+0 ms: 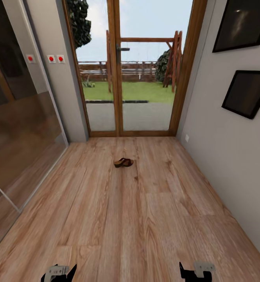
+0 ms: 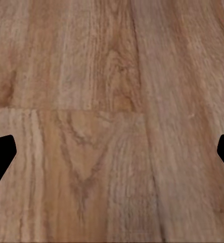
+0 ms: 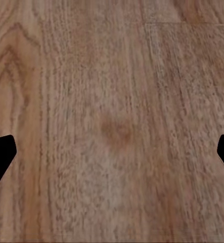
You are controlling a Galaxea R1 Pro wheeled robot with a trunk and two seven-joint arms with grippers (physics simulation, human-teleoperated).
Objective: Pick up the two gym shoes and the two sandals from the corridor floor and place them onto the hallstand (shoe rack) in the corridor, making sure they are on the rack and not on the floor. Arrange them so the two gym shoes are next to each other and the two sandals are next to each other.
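One brown sandal [image 1: 123, 162] with a dark strap lies on the corridor floor [image 1: 137, 219] ahead of me, a little short of the glass door. My left gripper [image 1: 59, 273] shows at the head view's lower left edge and my right gripper [image 1: 195, 272] at its lower right edge, both far from the sandal. In the left wrist view the left gripper [image 2: 112, 157] is open, black fingertips [image 2: 0, 157] wide apart over bare planks. The right gripper [image 3: 112, 157] is open too, with only wood floor [image 3: 117, 126] between its fingertips [image 3: 0, 157]. The gym shoes and the hallstand are out of view.
A wood-framed glass door [image 1: 133, 66] closes the corridor's far end. A glass-fronted wardrobe [image 1: 16, 117] runs along the left. The right wall [image 1: 231, 149] carries two dark picture frames [image 1: 247, 92]. Wide floor lies between me and the sandal.
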